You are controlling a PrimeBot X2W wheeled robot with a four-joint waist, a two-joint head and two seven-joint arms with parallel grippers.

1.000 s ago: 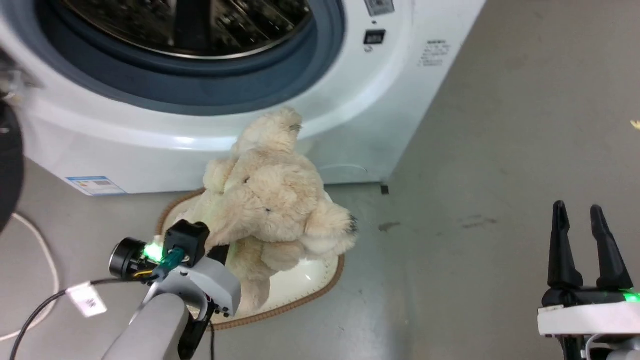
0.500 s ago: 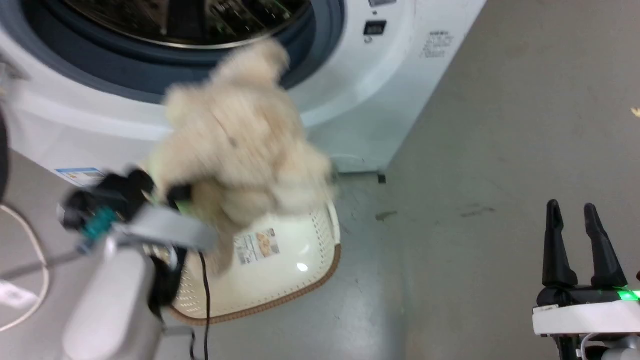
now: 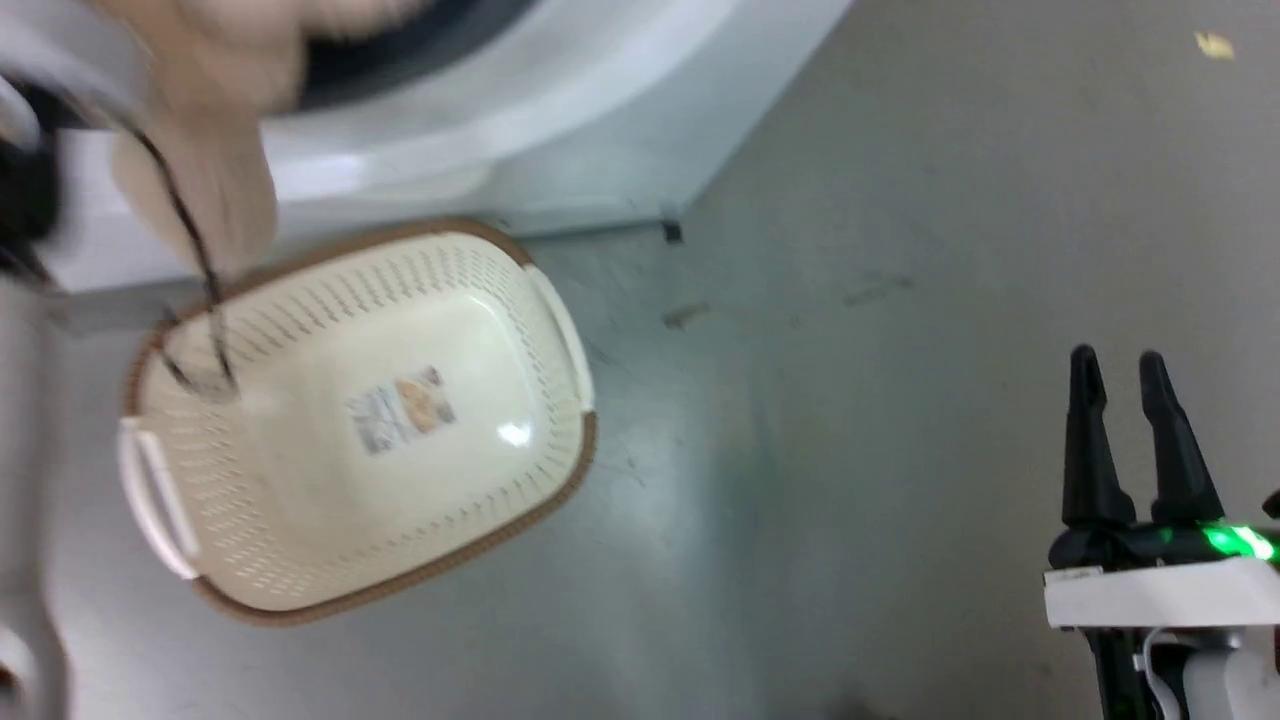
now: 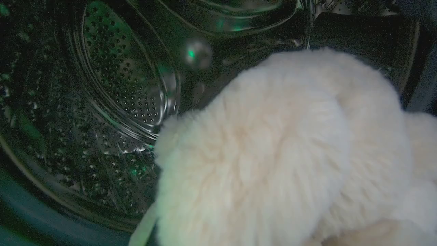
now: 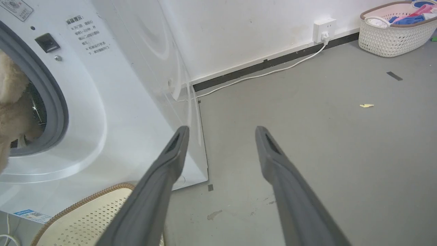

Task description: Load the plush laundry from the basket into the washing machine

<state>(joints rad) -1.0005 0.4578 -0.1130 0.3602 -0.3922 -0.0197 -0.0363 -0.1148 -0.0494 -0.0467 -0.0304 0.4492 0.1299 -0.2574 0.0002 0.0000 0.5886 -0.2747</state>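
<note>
Plainly the left gripper carries the job, though its fingers are buried under fur in its wrist view, so I cannot tell whether they are clamped; the plush [image 4: 280, 153] riding just ahead of that camera suggests a grip. It fills that view from the centre round to 4 o'clock. Beyond it, from 9 to 12 o'clock, opens the drum [image 4: 129, 85], perforated and dark. So the drum lies straight ahead of the tool, with the plush between the two. In the right wrist view, at 9 o'clock, a beige lump sits at the grey gasket [image 5: 58, 99] of the washer [image 5: 119, 102], part within the ring and part hanging at its lower lip. Which way its long axis runs is too blurred to say. The basket [image 3: 300, 500] lies on the floor at 9 o'clock in the head view, just before the washer, with nothing but its label inside. The right gripper [image 3: 1116, 360] stands at 4 o'clock there, jaws apart and holding nothing, over the floor and well apart from the door. The left arm is by far the nearer. I judge the step in hand to be the carry through the opening; the next move calls for pushing deeper, past the gasket, before letting go, or a limb may catch on the lip.
</note>
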